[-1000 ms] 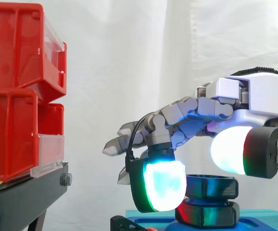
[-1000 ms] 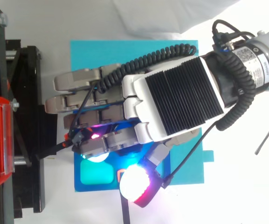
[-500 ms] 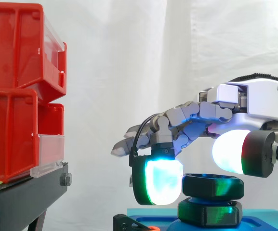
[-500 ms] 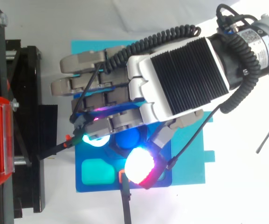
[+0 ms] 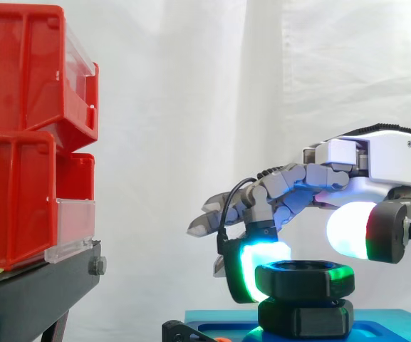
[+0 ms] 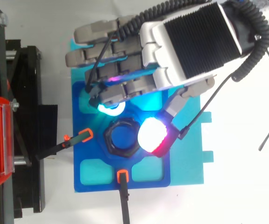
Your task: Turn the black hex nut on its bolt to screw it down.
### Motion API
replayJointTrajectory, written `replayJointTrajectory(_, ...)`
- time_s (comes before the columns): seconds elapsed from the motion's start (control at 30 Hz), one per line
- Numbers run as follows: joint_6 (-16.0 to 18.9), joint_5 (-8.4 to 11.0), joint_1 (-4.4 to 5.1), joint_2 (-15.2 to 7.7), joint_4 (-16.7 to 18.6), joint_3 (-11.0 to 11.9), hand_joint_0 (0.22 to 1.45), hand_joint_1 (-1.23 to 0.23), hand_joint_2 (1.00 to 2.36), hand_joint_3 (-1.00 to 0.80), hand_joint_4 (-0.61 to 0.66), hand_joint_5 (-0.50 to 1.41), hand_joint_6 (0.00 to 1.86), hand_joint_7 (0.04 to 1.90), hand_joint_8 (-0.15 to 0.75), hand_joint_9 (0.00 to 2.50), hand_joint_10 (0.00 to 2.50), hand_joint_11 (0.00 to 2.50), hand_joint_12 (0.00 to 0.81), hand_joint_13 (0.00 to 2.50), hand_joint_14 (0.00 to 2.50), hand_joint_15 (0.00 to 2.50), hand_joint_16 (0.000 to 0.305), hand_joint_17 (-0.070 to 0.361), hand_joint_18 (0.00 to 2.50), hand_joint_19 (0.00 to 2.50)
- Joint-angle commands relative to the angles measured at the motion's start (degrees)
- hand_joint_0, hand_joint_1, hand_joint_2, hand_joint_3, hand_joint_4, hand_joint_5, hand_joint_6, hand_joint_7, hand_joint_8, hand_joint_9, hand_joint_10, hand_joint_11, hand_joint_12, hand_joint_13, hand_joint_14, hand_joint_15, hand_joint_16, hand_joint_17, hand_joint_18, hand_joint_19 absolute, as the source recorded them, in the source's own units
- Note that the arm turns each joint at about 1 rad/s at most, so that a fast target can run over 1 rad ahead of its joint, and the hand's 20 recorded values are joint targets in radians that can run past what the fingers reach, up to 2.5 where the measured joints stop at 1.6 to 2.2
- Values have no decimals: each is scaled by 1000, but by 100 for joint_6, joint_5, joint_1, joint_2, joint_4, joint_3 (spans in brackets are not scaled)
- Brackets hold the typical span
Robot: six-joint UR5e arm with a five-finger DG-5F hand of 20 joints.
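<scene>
At the left edge of the side view, stacked red plastic bins (image 5: 20, 135) are seen on a black metal stand (image 5: 27, 299) before the white curtain. Right of the stand, in the top view, a blue fixture plate with teal pockets (image 6: 94, 151) is laid on a cyan sheet (image 6: 190, 170) on the white counter (image 6: 246, 196). Two black straps with orange ends (image 6: 84, 136) are set at the plate's left and lower edges.

Near the plate's middle, the black hex nut (image 5: 303, 279) is seated, level, directly on top of a second black hexagonal piece (image 5: 305, 317).

From the upper right of the top view, the robot's hand (image 6: 190, 42) is reached in, palm down, above the upper part of the plate. Its fingers (image 6: 110, 109) are spread and only loosely bent, and nothing is pinched. One cyan-green pad is lowered to nut height just beside the nut's far left flank, though contact cannot be judged. The thumb's white-and-red pad (image 6: 152, 135) is seen against the nut's right side from above, yet in the side view it is held above nut level.
</scene>
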Motion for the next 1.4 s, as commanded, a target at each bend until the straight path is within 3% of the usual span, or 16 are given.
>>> replayJointTrajectory(0.0,-1,-145,-93,0,38,6,497,-250,1000,-500,160,-85,652,1273,247,769,4,101,266,387,0,0,45,102,164,201)
replayJointTrajectory(0.3,105,-303,-181,0,240,112,498,-251,1000,-500,162,-85,641,1290,248,775,4,107,267,418,0,0,45,102,199,226)
replayJointTrajectory(0.53,113,-365,-172,0,355,165,497,-254,1000,-500,158,-83,629,1306,246,780,4,109,268,420,0,0,45,102,203,225)
replayJointTrajectory(0.67,192,-629,-163,-44,733,173,497,-255,1000,-500,159,-82,628,1300,245,778,5,109,268,420,0,0,45,102,205,228)
replayJointTrajectory(0.8,641,-752,-137,-264,1102,358,497,-260,1000,-500,158,-82,627,1303,244,780,3,103,268,422,0,0,46,102,208,232)
replayJointTrajectory(0.9,816,-734,-93,-413,1146,560,497,-260,1000,-500,154,-82,625,1306,245,776,4,101,269,423,0,0,46,102,209,232)
replayJointTrajectory(1.37,711,-295,206,-422,979,560,497,-263,1000,-500,159,-82,619,1315,248,778,4,102,268,422,0,0,45,102,208,231)
